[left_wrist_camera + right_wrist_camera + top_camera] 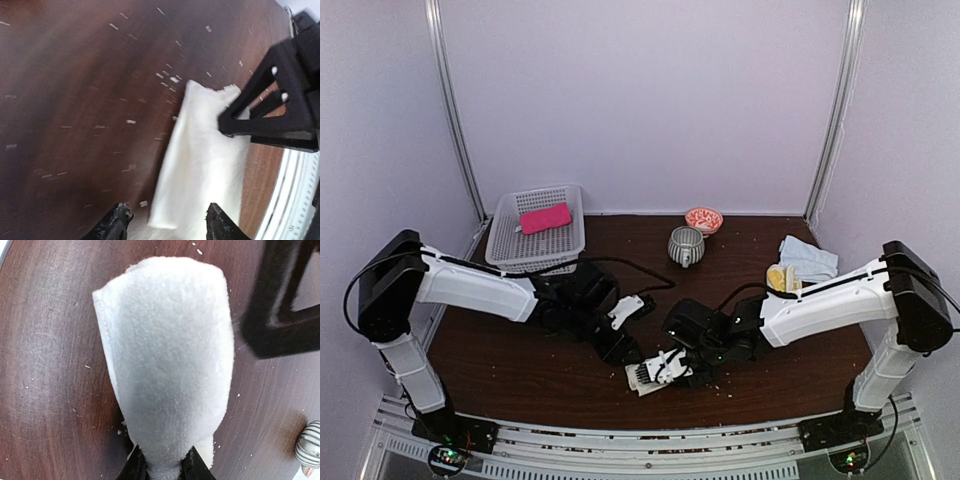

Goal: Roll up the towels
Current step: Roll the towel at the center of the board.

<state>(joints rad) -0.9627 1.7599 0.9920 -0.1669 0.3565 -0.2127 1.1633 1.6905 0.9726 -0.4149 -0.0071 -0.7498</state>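
Rolled cream towel [165, 365], apparently between right fingers [136, 469].

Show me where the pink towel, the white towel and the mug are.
pink towel [545, 217]: top view, its middle.
white towel [165, 355]: right wrist view, its middle.
mug [685, 252]: top view, its side.

Top view: even, diffuse light from above. Shadows on the dark worktop [520, 370] are soft and short, and the picture is slightly soft overall.

Left wrist view: motion blur smears the towel [200, 165] and the specks. The white rail [300, 200] is blown out.

Right wrist view: sharp centre, pale glare on the worktop at upper left, blurred corners.
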